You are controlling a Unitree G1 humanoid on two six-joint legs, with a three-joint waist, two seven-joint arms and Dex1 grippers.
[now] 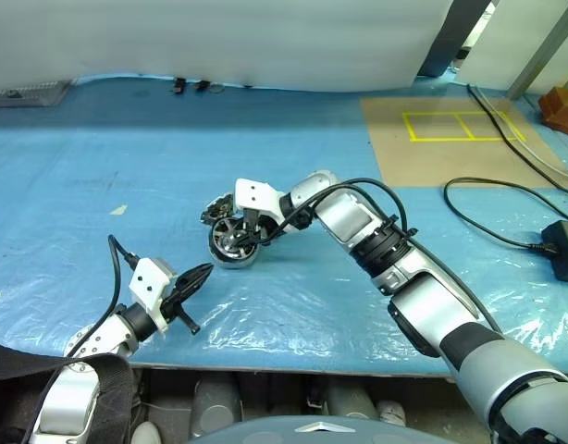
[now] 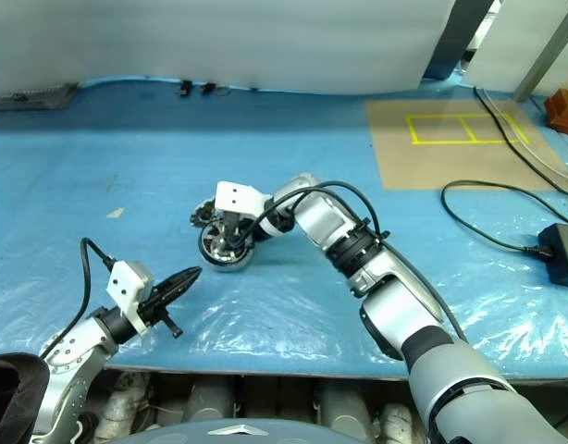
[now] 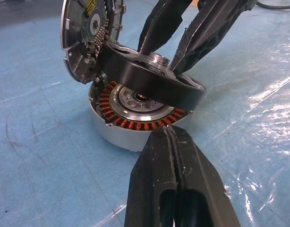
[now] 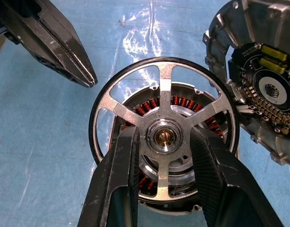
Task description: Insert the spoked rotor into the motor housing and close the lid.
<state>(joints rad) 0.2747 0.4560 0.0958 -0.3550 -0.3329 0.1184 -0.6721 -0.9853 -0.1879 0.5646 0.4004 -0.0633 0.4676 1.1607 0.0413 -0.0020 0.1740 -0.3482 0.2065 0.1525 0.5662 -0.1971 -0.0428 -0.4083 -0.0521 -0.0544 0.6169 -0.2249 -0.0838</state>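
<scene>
My right gripper (image 4: pixel 164 142) is shut on the hub of the spoked rotor (image 4: pixel 165 101), a black-rimmed wheel with silver spokes. The rotor hangs tilted just over the motor housing (image 3: pixel 117 138), whose copper windings show beneath it. One edge of the rim dips toward the can. The lid (image 3: pixel 86 38) stands upright against the housing's far side, its inner face turned to the rotor. My left gripper (image 1: pixel 203 274) is shut and empty, pointing at the housing from a short way off toward the table's near edge.
Blue plastic sheeting (image 1: pixel 99 185) covers the table. A brown board with yellow tape (image 1: pixel 450 129) lies at the back right. A black cable (image 1: pixel 487 199) and a black box (image 1: pixel 563 248) lie at the right. The table's front edge runs close behind my left gripper.
</scene>
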